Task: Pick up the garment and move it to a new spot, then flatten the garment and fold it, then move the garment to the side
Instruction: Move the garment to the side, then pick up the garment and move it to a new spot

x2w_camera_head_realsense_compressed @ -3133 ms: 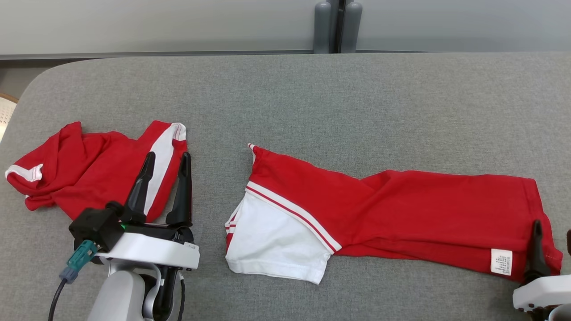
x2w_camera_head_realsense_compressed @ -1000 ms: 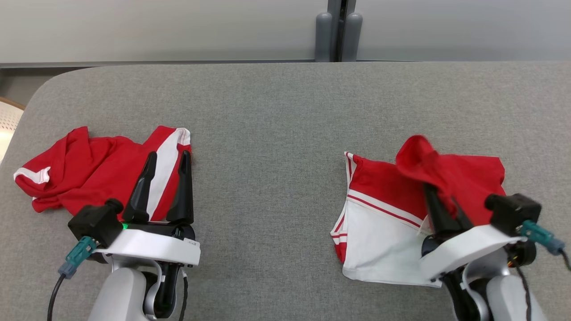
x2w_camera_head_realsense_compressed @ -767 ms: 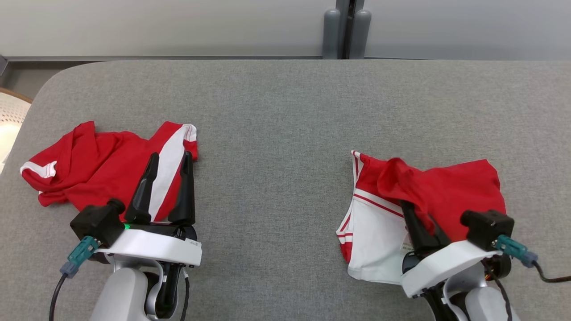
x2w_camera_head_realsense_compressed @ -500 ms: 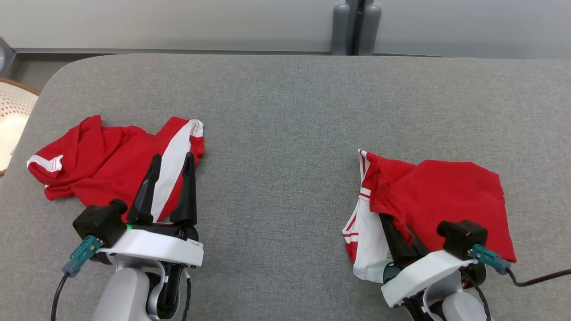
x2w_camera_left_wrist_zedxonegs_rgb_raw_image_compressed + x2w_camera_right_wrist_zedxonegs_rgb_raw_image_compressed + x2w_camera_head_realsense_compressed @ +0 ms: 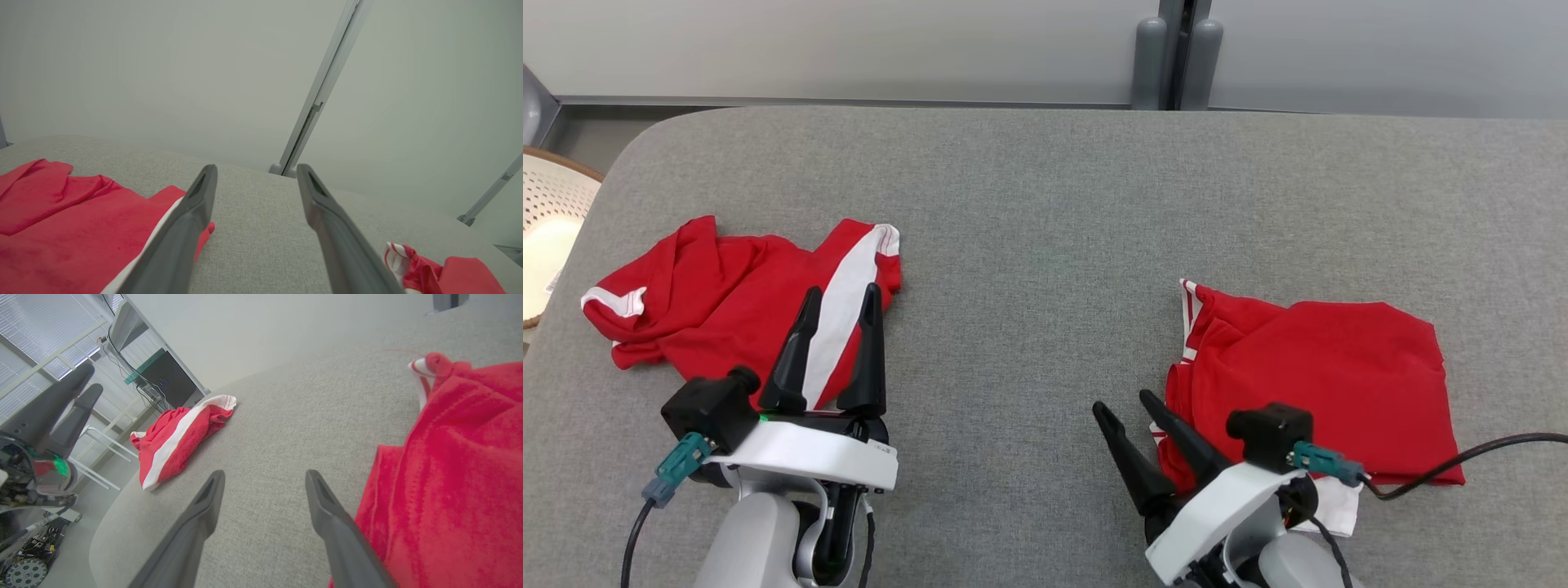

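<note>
2 red garments with white trim lie well apart on the gray tabletop (image 5: 1029, 204): the folded garment (image 5: 1323, 376) on the right, with a white edge showing under its near corner, and a crumpled garment (image 5: 711, 302) on the left. The right pincer (image 5: 1121, 400) has its fingers apart and holds nothing, sitting just beside the folded garment's near left edge. The left pincer (image 5: 842, 288) is also apart and empty, its tips over the crumpled garment's right part.
</note>
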### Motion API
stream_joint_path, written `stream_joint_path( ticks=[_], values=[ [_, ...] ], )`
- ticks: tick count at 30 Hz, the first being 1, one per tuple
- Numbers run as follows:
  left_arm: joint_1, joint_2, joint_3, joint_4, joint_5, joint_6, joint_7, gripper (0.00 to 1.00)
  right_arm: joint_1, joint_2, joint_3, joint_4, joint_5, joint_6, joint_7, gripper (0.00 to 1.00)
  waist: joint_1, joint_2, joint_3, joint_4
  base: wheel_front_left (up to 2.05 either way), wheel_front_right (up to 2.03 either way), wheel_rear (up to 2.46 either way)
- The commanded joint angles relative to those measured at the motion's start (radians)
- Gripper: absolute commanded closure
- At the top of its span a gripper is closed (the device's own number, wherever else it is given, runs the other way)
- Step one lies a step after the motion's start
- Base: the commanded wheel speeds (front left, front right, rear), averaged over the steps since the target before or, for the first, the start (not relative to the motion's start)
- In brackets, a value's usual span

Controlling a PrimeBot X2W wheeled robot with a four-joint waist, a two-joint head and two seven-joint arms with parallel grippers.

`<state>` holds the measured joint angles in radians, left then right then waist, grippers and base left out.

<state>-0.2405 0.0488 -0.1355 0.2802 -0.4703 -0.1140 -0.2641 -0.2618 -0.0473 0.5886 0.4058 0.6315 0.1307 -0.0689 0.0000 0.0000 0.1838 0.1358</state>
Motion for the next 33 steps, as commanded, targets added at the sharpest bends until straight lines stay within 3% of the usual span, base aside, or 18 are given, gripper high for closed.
stream_joint_path(
  ticks=[1, 8, 10, 16, 24, 33],
  values=[
    [-0.004, 0.004, 0.001, 0.002, 0.001, 0.003, 0.0, 0.0, -0.023, -0.005, -0.012, -0.007, 0.005, 0.0, -0.017, 0.0, 0.0, 0.0, -0.007, -0.003, 0.0, 0.0, 0.0],
    [0.006, 0.004, 0.007, -0.016, 0.012, 0.002, 0.0, 0.0, -0.064, -0.036, -0.147, -0.05, -0.111, 0.0, -0.103, 0.0, 0.0, 0.0, -0.024, -0.021, 0.0, 0.0, 0.0],
    [0.009, 0.003, 0.013, -0.037, 0.014, 0.0, 0.0, 0.0, -0.069, -0.087, -0.219, -0.086, -0.257, 0.0, -0.129, 0.0, 0.0, 0.0, -0.027, -0.034, 0.0, 0.0, 0.0],
    [0.017, 0.003, 0.009, -0.068, 0.026, -0.005, 0.0, 0.0, -0.012, -0.137, -0.395, -0.182, -0.474, 0.0, -0.163, 0.0, 0.0, 0.0, -0.026, -0.051, 0.0, 0.0, 0.0],
    [0.035, 0.004, 0.01, -0.103, 0.077, 0.001, 0.0, 0.0, 0.076, -0.121, -0.545, -0.282, -0.629, 0.0, -0.193, 0.0, 0.0, 0.0, -0.015, -0.065, 0.0, 0.0, 0.0],
    [0.06, 0.004, 0.004, -0.138, 0.12, 0.03, 0.0, 0.0, 0.134, -0.066, -0.604, -0.308, -0.66, 0.0, -0.198, 0.0, 0.0, 0.0, -0.001, -0.063, 0.0, 0.0, 0.0]
  ],
)
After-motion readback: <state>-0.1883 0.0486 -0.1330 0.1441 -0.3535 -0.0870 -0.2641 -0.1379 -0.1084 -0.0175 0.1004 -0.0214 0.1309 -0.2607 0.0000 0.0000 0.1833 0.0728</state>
